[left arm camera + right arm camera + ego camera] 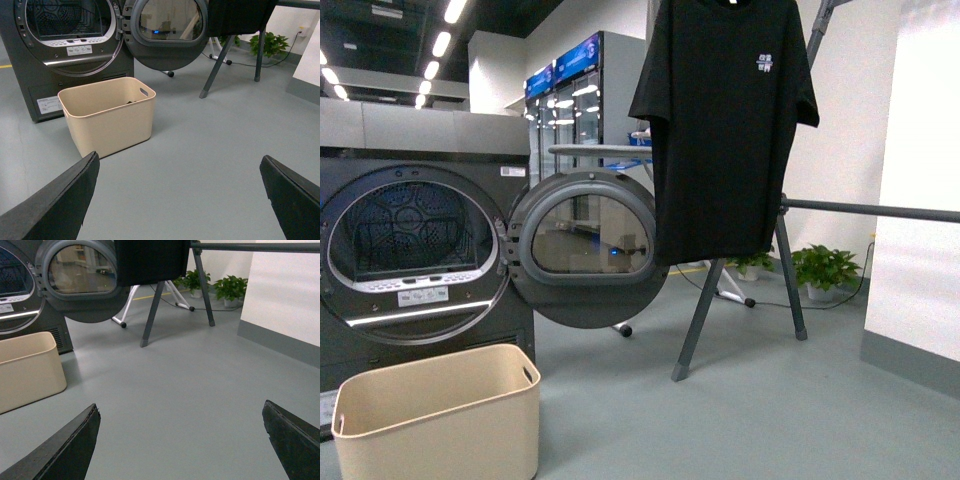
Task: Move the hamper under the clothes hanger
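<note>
Well ahead of the left gripper (178, 157), jaws spread, the hamper (107, 117) stands on the floor (200, 140) by the dryer (30, 65). The right gripper (180, 405), likewise apart, faces the clothes hanger (152, 315).

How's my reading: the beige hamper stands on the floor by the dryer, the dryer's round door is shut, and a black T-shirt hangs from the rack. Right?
Not quite. The door of the dryer is swung wide open, not shut, as the front view shows. The rest holds: the hamper stands on the floor by the dryer, and a black T-shirt hangs from the rack.
</note>
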`<state>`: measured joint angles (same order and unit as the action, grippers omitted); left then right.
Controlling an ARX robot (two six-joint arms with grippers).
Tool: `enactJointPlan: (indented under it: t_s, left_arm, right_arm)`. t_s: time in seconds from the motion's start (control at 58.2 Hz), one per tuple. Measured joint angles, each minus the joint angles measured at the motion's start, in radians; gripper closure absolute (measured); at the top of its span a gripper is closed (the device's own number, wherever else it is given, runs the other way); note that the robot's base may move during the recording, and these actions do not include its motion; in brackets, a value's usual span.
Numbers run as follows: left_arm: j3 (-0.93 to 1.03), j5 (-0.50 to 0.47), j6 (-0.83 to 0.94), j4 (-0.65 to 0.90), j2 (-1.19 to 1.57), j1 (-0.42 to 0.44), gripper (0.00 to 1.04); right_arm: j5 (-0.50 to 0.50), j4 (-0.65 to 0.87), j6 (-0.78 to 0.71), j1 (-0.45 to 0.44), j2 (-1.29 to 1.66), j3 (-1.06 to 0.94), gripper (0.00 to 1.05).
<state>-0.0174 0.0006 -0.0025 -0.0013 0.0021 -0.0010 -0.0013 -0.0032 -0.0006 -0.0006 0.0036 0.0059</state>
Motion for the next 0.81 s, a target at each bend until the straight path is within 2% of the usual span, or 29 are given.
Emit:
enactJointPlan:
  t_s: [0.807]
  left_arm:
    - [0.0, 0.0, 0.0, 0.0, -0.002, 0.0, 0.07]
  right_arm:
    - [0.002, 0.001, 0.0, 0.0, 0.0, 0.0, 0.08]
